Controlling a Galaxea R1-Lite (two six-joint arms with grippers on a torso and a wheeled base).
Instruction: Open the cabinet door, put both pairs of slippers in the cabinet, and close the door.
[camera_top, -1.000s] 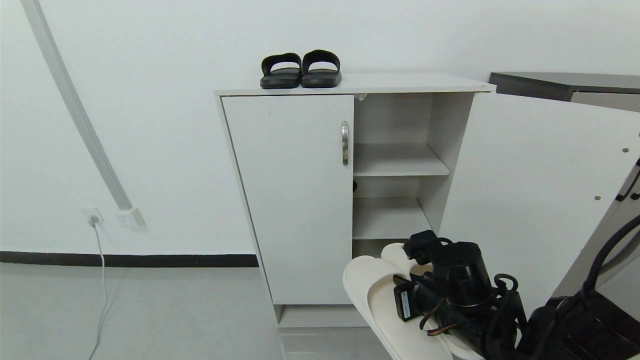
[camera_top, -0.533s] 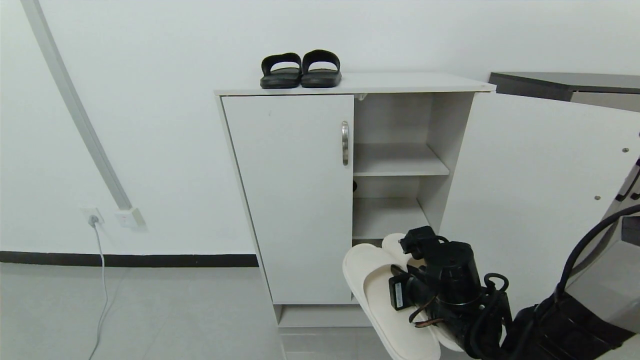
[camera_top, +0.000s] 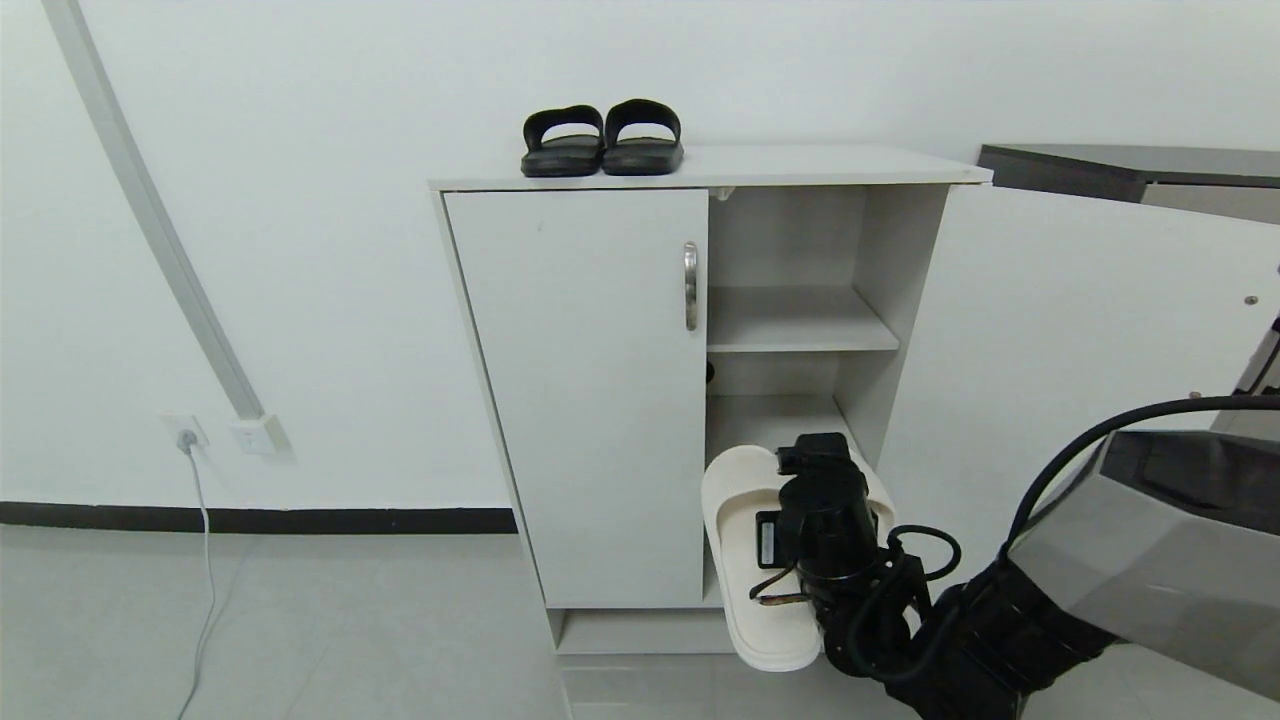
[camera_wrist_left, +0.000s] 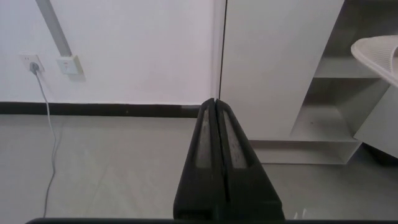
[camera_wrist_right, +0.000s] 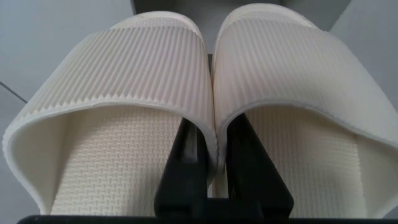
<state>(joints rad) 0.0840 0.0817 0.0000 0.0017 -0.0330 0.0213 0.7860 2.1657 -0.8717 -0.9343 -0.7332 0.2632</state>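
The white slippers (camera_top: 745, 560) are being gripped side by side by the jaws of the right gripper (camera_wrist_right: 211, 171), before the lower shelf of the open cabinet (camera_top: 580, 400). The black slippers (camera_top: 601, 140) are being borne on its top. The jaws of the left gripper (camera_wrist_left: 216, 143) are being held closed, empty.

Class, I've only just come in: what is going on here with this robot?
The robot is putting slippers away. Its right gripper is shut on the white slippers, pinching their inner edges together, and holds them before the open right side of the cabinet, about level with the lower shelf. The right door stands open; the left door is shut. The black slippers sit on top. The left gripper is shut and empty.
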